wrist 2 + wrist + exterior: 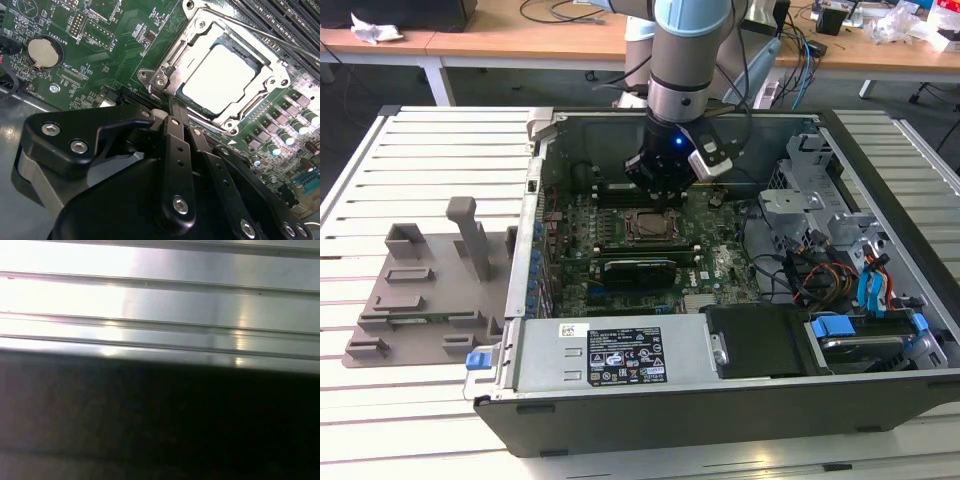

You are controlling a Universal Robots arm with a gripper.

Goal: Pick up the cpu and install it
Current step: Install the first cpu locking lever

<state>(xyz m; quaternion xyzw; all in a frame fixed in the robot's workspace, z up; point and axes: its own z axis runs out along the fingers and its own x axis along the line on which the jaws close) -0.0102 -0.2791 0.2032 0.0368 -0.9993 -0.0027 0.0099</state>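
The cpu (225,80) lies flat in the motherboard socket, its shiny top glaring white inside the metal socket frame (165,75). In the exterior view the socket (648,228) sits mid-board inside the open computer case. My gripper (174,107) hangs just over the socket's edge, beside the cpu and not over it. Its black fingers (177,150) are pressed together with nothing between them. From the exterior view, the gripper (657,195) is just behind the socket, low over the board.
A grey plastic tray (430,290) with upright posts rests on the slatted table at the exterior view's left. Inside the case are a power supply (610,355), drive cages (810,200), loose cables (820,275) and memory slots (620,190). A coin battery (44,52) sits on the board.
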